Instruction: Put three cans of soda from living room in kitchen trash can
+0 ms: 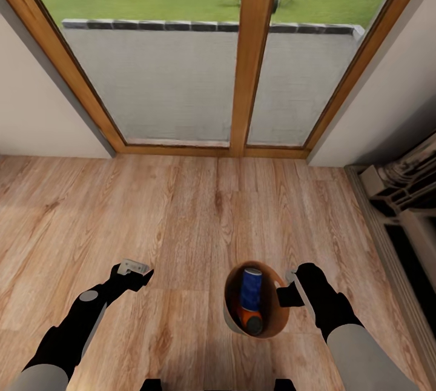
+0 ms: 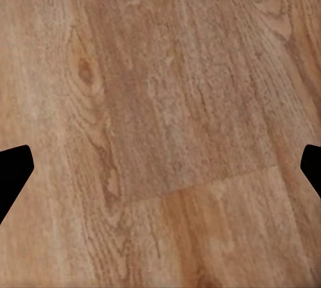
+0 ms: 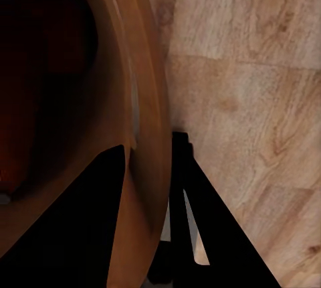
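The tash can [image 1: 275, 313], round with a coppery-brown inner wall, is low in the head view, just right of centre. Inside it lie a dark blue can of soda [image 1: 250, 289] and an orange can of soda [image 1: 249, 320]. My right gripper [image 1: 286, 287] is shut on the tash can's right rim. In the right wrist view its fingers [image 3: 100, 194] straddle the tash can wall [image 3: 137, 67], one inside and one outside. My left gripper [image 1: 136, 271] hangs open over bare wood floor, with nothing between its fingertips [image 2: 13, 167].
Wood-framed glass doors [image 1: 254, 45] stand straight ahead, with a patio and lawn beyond. White walls flank them. A dark, pale-framed piece of furniture [image 1: 406, 197] lines the right side. Wood plank floor [image 1: 181, 215] stretches between me and the doors.
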You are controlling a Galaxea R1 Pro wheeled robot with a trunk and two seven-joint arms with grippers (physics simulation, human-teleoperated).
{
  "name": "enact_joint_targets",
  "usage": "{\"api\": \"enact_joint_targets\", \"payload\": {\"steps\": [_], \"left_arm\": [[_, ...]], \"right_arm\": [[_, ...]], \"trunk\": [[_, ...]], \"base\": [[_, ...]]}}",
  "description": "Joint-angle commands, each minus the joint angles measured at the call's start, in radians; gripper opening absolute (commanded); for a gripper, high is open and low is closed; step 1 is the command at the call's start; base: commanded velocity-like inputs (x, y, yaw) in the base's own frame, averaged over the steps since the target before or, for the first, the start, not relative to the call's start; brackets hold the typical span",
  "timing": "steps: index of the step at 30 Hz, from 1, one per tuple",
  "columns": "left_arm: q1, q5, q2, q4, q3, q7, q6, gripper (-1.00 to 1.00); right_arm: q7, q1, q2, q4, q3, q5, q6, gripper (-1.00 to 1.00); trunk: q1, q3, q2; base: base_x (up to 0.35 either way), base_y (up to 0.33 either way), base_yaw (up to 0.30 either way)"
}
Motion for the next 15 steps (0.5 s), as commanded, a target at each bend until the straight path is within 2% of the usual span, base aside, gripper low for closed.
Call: {"api": "enact_joint_targets", "payload": {"steps": [1,9,15], "left_arm": [[0.0,0.0,0.0,0.001,0.0,0.0,0.0,1.0],[0.0,0.0,0.0,0.006,0.0,-0.001,-0.001,1.0],[0.0,0.0,-0.001,0.007,0.0,0.0,-0.001,1.0]], "right_arm": [[0.005,0.0,0.0,0.001,0.0,-0.025,0.001,-1.0],[0.005,0.0,0.0,0.002,0.005,-0.025,0.0,-1.0],[0.004,0.0,0.0,0.002,0.008,-0.025,-0.014,-1.0]], "trunk": [[0.0,0.0,0.0],[0.0,0.0,0.0],[0.023,-0.019,-0.042]], "base": [[0.0,0.0,0.0],[0.0,0.0,0.0],[0.0,0.0,0.0]]}}
